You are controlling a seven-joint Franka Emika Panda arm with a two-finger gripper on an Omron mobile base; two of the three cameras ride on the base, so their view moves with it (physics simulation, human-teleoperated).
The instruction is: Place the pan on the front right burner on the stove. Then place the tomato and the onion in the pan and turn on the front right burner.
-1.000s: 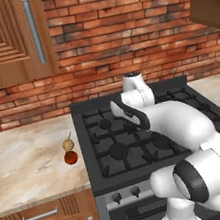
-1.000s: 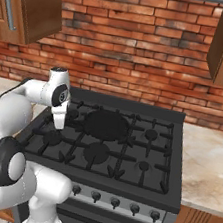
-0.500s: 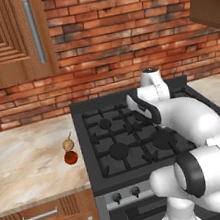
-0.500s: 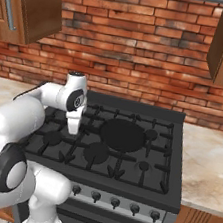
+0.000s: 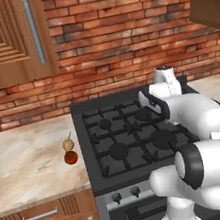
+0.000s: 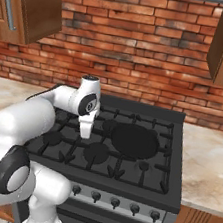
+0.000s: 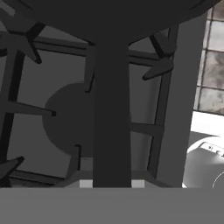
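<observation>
Claw [image 6: 85, 132] clamped on pan [image 6: 128, 139] handle.

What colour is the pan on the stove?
Black, matching the grates. The pan shows best in the right base view.

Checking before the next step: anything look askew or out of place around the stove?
Nothing stands out. The pan sits over the stove grates with the gripper shut on its handle; the tomato and onion rest together on the counter.

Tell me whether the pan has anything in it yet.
Empty. In the right base view the pan shows a bare black inside above the stove, while the tomato and the onion sit on the counter.
</observation>
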